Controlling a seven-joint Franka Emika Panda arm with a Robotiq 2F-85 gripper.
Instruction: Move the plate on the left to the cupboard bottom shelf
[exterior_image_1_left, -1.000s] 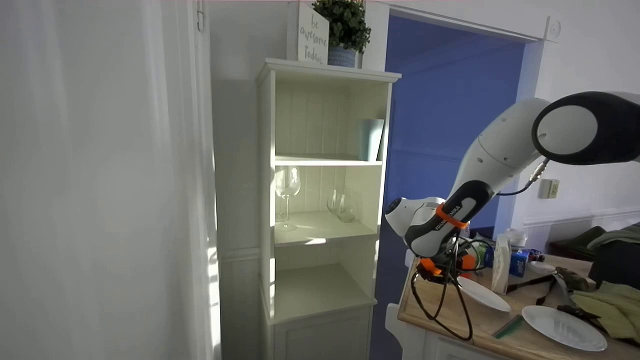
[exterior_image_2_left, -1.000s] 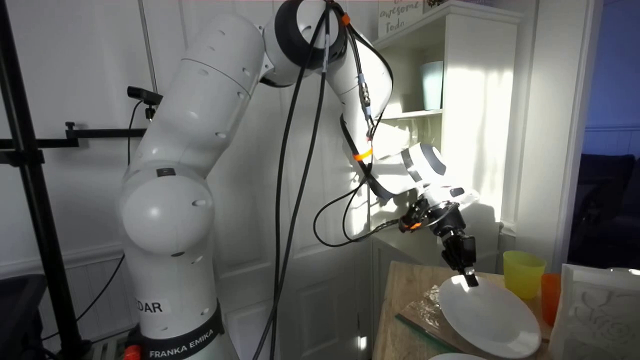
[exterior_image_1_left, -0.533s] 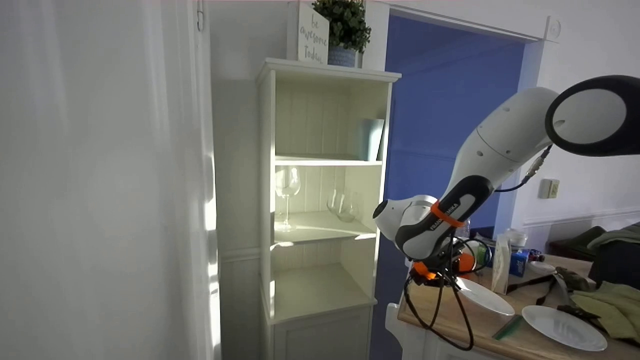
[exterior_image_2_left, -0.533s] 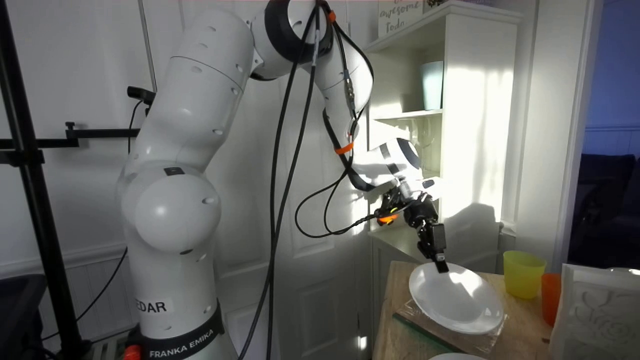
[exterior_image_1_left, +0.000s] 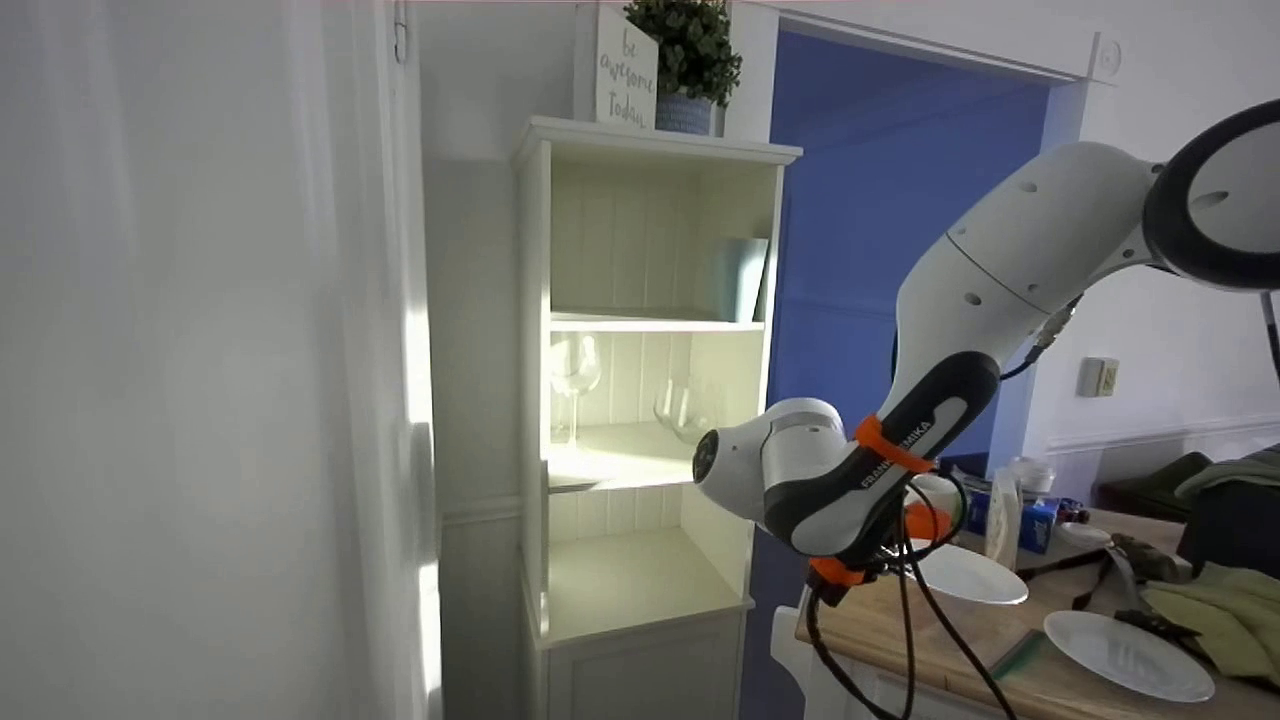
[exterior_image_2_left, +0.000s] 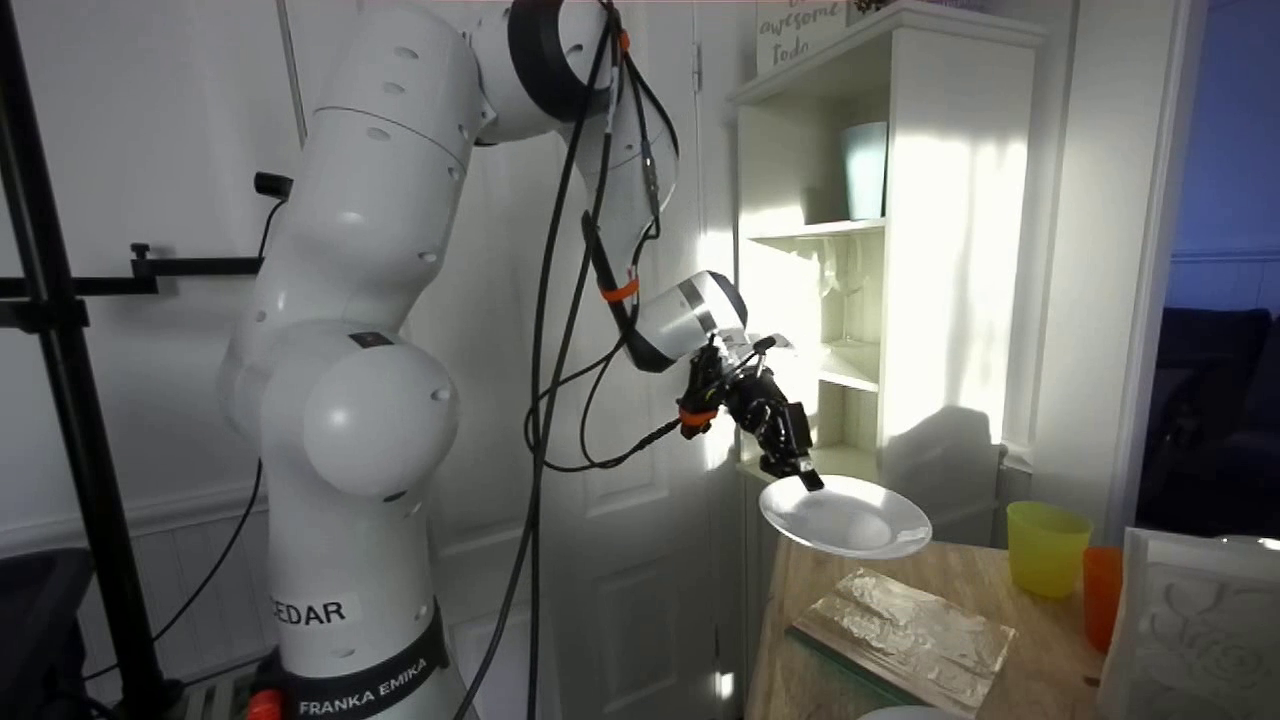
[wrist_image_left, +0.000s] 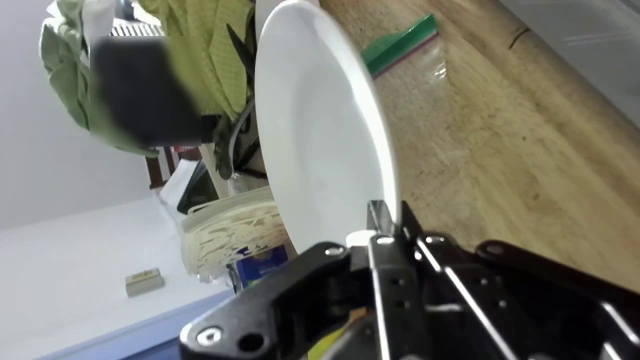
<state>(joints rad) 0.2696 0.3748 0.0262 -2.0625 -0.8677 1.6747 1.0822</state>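
Since half a second ago the plate (exterior_image_2_left: 845, 518) has risen, levelled out and shifted toward the corner of the bench (exterior_image_2_left: 980, 580) nearest the cupboard (exterior_image_2_left: 950, 240); in an exterior view the clear bag (exterior_image_2_left: 920, 635) with a green strip, mostly covered then, now lies fully visible near the edge facing the arm (exterior_image_2_left: 350, 430). The claw (wrist_image_left: 394, 220) pinches the plate by its rim above the bench, apart from the cupboard bottom shelf (exterior_image_1_left: 640, 585). Another white plate (exterior_image_1_left: 1130, 655) lies farther along that edge. Higher in the cupboard, the middle shelf (exterior_image_1_left: 630, 455) carries a stemmed glass (exterior_image_1_left: 575, 366) and stemless glassware (exterior_image_1_left: 690, 412), the upper shelf (exterior_image_1_left: 640, 320) a pale blue tumbler (exterior_image_1_left: 743, 280); on top, a blue pot (exterior_image_1_left: 684, 113) holds a leafy plant (exterior_image_1_left: 690, 45). Near the end edge running from the cupboard corner stand a yellow cup (exterior_image_2_left: 1047, 560) and an orange cup (exterior_image_2_left: 1102, 600), their contents hidden. A sign (exterior_image_1_left: 627, 75) beside the pot reads "be awesome today"; the arm's base (exterior_image_2_left: 355, 650) bears "FRANKA EMIKA" with "EDAR" legible above it, while lettering on a blue box (wrist_image_left: 262, 262) is too small to make out.
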